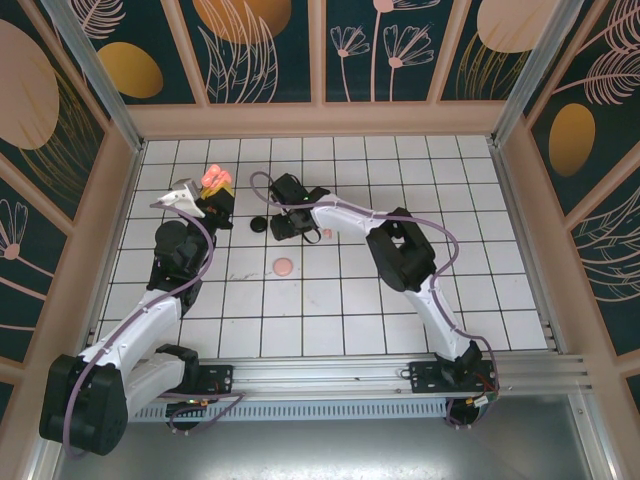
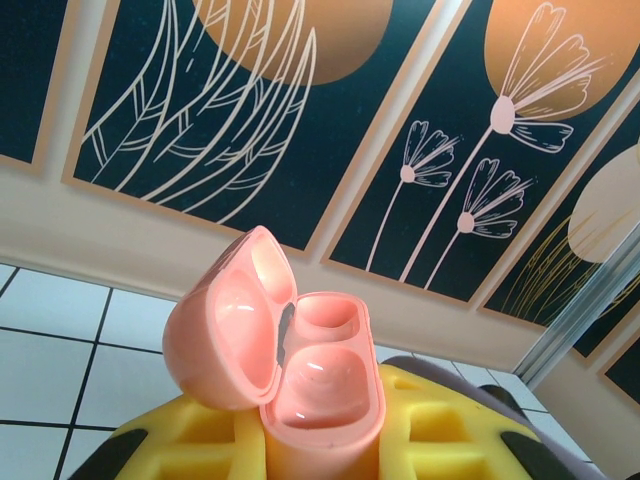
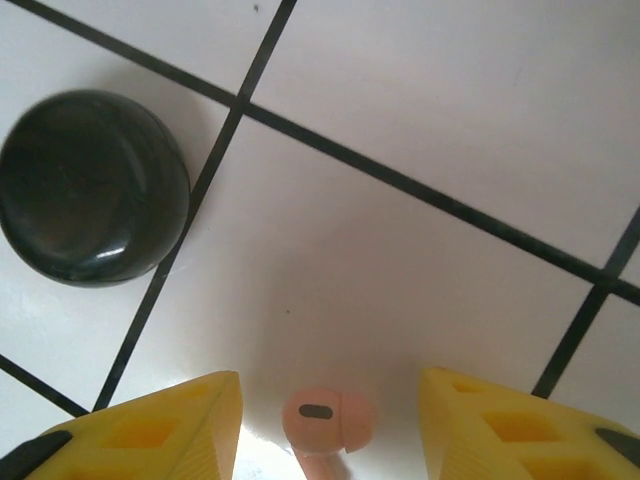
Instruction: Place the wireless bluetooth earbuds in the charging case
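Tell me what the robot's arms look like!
The left arm and right arm are white with chunky black joints. A purple cable runs along each. The right end effector has yellow fingers with square hollows.

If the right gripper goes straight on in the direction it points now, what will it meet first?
Most likely the pink earbud, which lies on the white tiled table between the open fingers of the right gripper. The tile comes right after; depth is hard to judge.
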Robot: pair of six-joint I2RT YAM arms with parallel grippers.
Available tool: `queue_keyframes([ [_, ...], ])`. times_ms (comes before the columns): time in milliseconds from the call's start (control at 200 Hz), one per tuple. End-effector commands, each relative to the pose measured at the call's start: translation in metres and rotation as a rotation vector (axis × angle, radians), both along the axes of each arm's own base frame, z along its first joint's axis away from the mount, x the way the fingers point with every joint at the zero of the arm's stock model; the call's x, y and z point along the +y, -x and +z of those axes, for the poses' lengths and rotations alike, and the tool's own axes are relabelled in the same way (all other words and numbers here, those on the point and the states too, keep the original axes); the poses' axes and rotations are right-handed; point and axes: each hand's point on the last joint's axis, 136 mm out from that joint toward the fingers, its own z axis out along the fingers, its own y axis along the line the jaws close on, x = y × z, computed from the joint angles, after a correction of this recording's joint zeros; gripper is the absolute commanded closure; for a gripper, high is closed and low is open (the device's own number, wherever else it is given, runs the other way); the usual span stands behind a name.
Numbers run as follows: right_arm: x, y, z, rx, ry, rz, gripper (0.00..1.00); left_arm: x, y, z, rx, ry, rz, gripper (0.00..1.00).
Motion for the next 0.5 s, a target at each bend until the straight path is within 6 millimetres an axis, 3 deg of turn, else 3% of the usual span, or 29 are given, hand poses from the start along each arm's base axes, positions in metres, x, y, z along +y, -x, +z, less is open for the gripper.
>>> queue_keyframes([
  [0, 0.002, 0.002, -0.003, 0.002, 0.028, -0.005, 0.51, 0.004, -0.001, 0.013, -0.034, 0.018, 0.012, 1.0],
  [495, -0.004, 0.001, -0.013, 0.024, 0.084, -0.114, 0.58, 0.005, 0.002, 0.013, -0.041, 0.027, 0.015, 1.0],
])
